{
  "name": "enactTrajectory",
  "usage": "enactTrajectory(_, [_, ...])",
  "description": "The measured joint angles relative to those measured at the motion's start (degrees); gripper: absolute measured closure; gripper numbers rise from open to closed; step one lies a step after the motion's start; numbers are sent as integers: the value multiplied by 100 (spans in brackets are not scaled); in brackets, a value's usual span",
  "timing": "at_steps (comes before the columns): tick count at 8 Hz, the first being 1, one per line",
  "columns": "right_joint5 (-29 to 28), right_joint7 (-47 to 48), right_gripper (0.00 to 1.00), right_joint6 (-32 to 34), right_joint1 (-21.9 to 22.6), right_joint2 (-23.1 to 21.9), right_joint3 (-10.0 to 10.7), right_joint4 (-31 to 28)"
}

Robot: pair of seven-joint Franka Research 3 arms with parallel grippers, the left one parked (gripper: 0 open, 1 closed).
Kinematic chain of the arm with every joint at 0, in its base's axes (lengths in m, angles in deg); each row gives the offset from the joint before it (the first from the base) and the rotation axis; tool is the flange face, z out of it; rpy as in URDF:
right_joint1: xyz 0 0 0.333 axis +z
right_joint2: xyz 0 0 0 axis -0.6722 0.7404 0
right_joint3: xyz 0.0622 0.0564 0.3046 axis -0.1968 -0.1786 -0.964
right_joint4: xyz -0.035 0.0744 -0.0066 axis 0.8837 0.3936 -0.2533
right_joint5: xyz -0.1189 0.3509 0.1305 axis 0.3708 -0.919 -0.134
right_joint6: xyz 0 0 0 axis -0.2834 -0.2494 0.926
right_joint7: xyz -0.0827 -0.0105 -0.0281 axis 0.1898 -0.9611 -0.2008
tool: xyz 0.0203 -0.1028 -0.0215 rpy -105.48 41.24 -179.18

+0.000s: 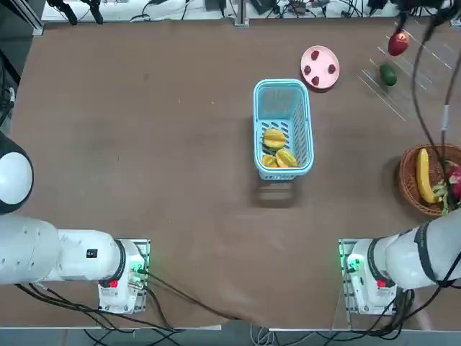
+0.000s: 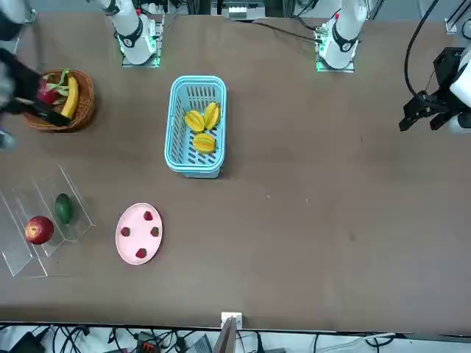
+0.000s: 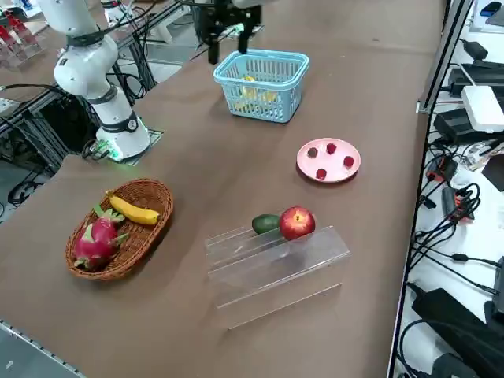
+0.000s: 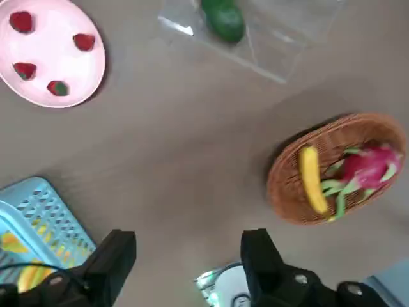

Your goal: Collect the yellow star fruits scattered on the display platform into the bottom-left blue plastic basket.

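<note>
A: In the top view, where are the yellow star fruits (image 1: 286,158)?
B: All three lie inside the blue plastic basket (image 1: 307,137), toward its six o'clock end. From the basket, the pink plate (image 1: 320,58) is at one o'clock and the display platform (image 1: 392,106) at two o'clock.

A: What does the front view say?
B: It confirms the three fruits are inside, none on the rim. The platform, at eight o'clock of the basket, carries only the red apple (image 2: 39,230) and the green fruit (image 2: 64,209). So I judge the collecting is complete, and the step in hand is to withdraw the arm.

A: And the right side view?
B: The basket sits upright on the tabletop (image 3: 378,236); the plate is at its five o'clock. I would first lift gently, then move sideways, so the basket is not tipped.

A: In the right wrist view, how is the end effector (image 4: 188,240)?
B: It is wide open, with nothing between the fingers. The brown basket (image 4: 287,192) with the banana (image 4: 312,179) is also in this view. Please keep good height, retreat slowly, and mind the cables. No more grasping is needed, in my opinion; the apple should be left alone.
</note>
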Motion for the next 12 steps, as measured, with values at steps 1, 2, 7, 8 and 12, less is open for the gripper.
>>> enactTrajectory(1, [0,-233,0,13,-57,-106,123,92])
enactTrajectory(2, [-2,-242,0,-43,-38,-152,110,252])
enactTrajectory(7, [-3,-779,0,123,80,-67,-2,814])
enactTrajectory(8, [-3,-858,0,167,27,-65,-75,808])
enactTrajectory(12, [4,-918,0,164,-1623,-51,-2050,789])
